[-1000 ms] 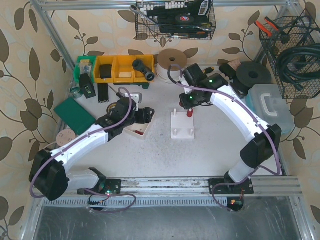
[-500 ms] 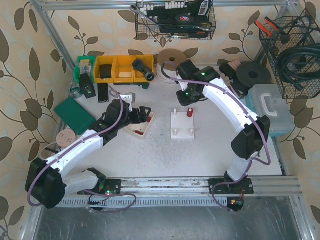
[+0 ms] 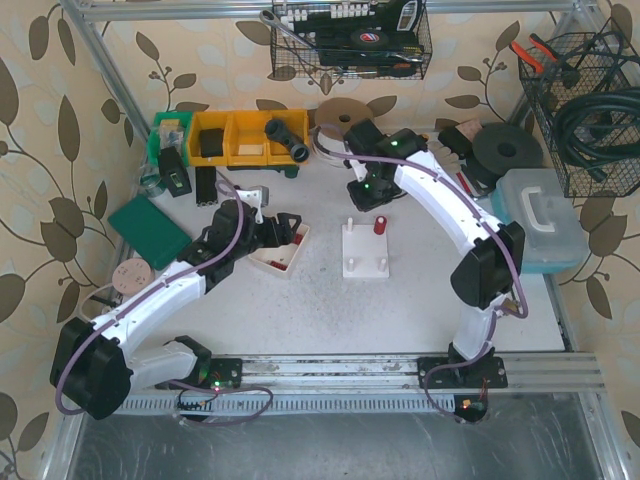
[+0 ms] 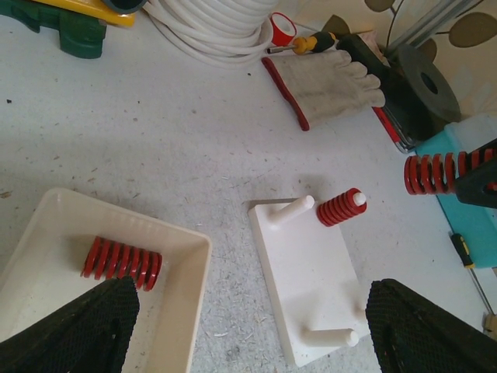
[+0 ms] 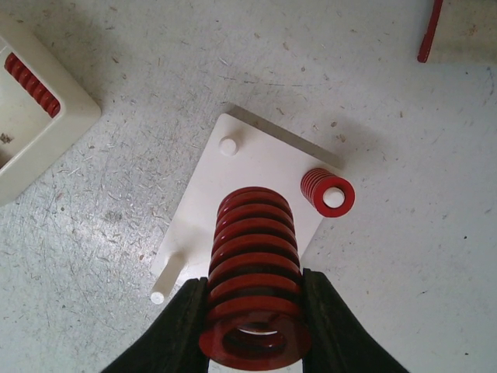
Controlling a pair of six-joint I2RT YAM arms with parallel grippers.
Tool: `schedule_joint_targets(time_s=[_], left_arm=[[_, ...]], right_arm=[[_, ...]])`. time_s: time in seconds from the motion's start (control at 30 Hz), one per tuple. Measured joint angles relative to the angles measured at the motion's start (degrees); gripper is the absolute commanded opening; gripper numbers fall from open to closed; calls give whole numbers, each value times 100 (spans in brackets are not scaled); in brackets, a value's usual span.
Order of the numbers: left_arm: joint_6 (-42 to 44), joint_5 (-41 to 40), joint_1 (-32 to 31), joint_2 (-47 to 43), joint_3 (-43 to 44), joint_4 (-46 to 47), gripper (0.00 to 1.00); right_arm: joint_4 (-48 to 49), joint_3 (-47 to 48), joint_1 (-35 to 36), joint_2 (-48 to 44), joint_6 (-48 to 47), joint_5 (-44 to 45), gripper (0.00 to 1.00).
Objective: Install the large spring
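Four red springs show: your right end effector point(image 5: 252, 315) pinches the large spring point(image 5: 253, 252) above the white peg base point(image 5: 252, 163) on the desk point(image 5: 388, 93), a smaller spring point(image 5: 327, 193) sits on one corner peg, and two more springs lie in the white tray point(image 4: 190, 264), over which your left end effector point(image 4: 252, 330) hangs spread.

Glossy red metal large spring point(image 5: 252, 272); smooth, matt white plastic peg board point(image 5: 256, 165); rough, scratched grey desk point(image 5: 388, 272); cloth glove point(image 4: 326, 85).
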Motion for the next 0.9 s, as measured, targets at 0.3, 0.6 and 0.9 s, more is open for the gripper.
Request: schedule_joint_targets(time_s=[0.3, 0.6, 0.9], left_arm=[[-31, 0, 17, -4, -74, 55, 83], [-55, 0, 55, -11, -85, 72, 83], [-146, 0, 92, -11, -87, 76, 83]], right_arm=[[-118, 308, 131, 442, -52, -7, 0], [-181, 468, 227, 774, -76, -44, 0], [-179, 490, 186, 1027, -131, -83, 0]])
